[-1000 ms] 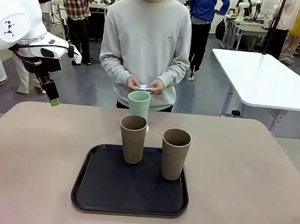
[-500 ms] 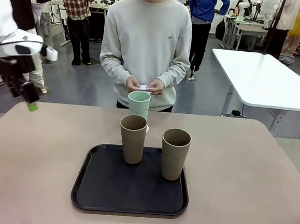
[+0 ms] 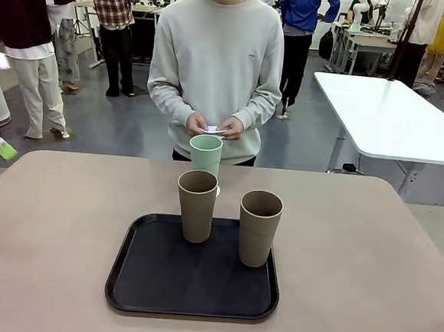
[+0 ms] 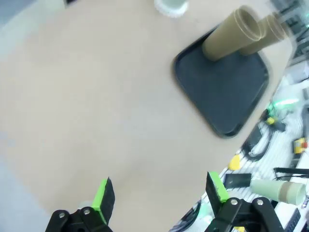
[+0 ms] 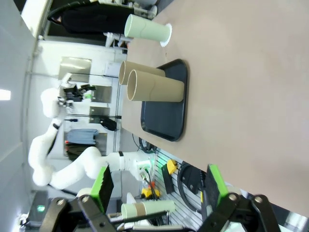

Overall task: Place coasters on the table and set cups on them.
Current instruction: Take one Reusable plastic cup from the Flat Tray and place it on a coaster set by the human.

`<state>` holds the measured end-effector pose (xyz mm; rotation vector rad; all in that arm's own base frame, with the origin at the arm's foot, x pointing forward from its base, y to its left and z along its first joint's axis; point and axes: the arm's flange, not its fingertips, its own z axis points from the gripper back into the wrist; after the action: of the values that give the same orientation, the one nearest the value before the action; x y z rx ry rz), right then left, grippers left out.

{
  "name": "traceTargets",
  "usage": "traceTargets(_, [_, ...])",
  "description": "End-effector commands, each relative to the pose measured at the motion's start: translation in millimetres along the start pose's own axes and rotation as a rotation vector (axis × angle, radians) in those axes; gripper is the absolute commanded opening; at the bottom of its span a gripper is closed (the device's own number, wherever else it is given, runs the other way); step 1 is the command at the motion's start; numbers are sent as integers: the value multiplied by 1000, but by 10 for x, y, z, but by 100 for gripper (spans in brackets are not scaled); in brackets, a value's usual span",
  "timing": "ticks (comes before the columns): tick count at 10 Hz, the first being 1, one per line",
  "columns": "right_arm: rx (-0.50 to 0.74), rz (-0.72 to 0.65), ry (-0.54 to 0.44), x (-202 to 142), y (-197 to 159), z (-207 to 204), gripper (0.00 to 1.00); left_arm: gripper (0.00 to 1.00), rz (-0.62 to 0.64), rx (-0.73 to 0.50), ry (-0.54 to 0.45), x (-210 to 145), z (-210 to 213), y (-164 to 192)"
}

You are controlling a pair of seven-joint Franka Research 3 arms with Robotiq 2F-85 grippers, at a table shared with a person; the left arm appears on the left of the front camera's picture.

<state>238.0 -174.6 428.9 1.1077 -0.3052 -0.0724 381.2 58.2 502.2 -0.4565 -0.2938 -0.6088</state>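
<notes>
- L gripper [image 4: 159, 186]: jaws spread wide, nothing held; it's hung over the left edge of the table [image 3: 369, 247], well apart from all cups.
- R gripper [image 5: 157, 186]: fingers also released, empty.
- Mint cup [image 3: 205, 154] is seen upright on a coaster [image 5: 167, 35], just beyond the tray [image 3: 143, 283].
- Two tan cups [image 3: 196, 206] are stood on the tray, mid-table; long axis vertical, so a side-on grasp is judged needed.
- White coasters [image 3: 216, 129] are held in the person's hands [image 3: 234, 126] at the far side, closer to them than to either gripper.
</notes>
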Motion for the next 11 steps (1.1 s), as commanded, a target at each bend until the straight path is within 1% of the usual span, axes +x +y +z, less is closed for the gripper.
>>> traceTargets(1, [9,7,-13,15,0,-11,100,100,57,-382,-99,-3,223,528])
traceTargets(2, [9,7,-13,15,0,-11,100,100,94,-512,-137,-97,295,789])
traceTargets(3, [9,7,-13,15,0,-11,100,100,115,-609,-167,-210,339,973])
traceTargets(4, [9,7,-13,15,0,-11,100,100,129,-669,-150,-283,365,1111])
traceTargets(6, [9,7,-13,15,0,-11,100,100,227,-680,-201,-485,326,1347])
traceTargets(8, [9,7,-13,15,0,-11,100,100,282,-665,-215,-700,290,1459])
traceTargets(11, [9,7,-13,15,0,-11,100,100,331,-630,-331,-1039,430,1496])
